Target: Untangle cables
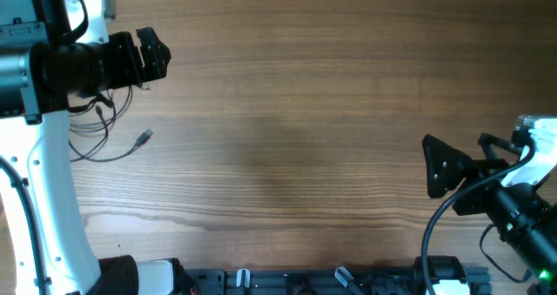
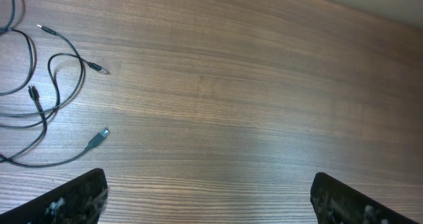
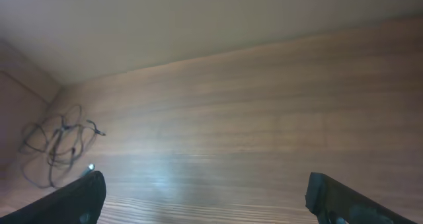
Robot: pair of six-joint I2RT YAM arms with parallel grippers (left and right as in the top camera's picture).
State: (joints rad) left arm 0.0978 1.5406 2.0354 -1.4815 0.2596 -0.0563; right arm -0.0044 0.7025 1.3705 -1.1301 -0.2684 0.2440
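The cables (image 1: 103, 131) are thin black cords in loose loops at the table's left side, partly hidden under my left arm; one silvery plug tip (image 1: 144, 138) lies free. In the left wrist view the cables (image 2: 39, 98) lie at the left, with a flat silvery plug (image 2: 99, 138). In the right wrist view they show as a small tangle (image 3: 56, 145) far left. My left gripper (image 1: 157, 56) is open and empty, high above the table; its fingers (image 2: 208, 197) are wide apart. My right gripper (image 1: 435, 164) is open and empty at the right, far from the cables, fingers spread (image 3: 205, 197).
The wooden table (image 1: 296, 112) fills the views. The white left arm column (image 1: 52, 182) stands at the left edge. A black rail with clips (image 1: 305, 282) runs along the front edge. A wall rises behind the table's far edge in the right wrist view.
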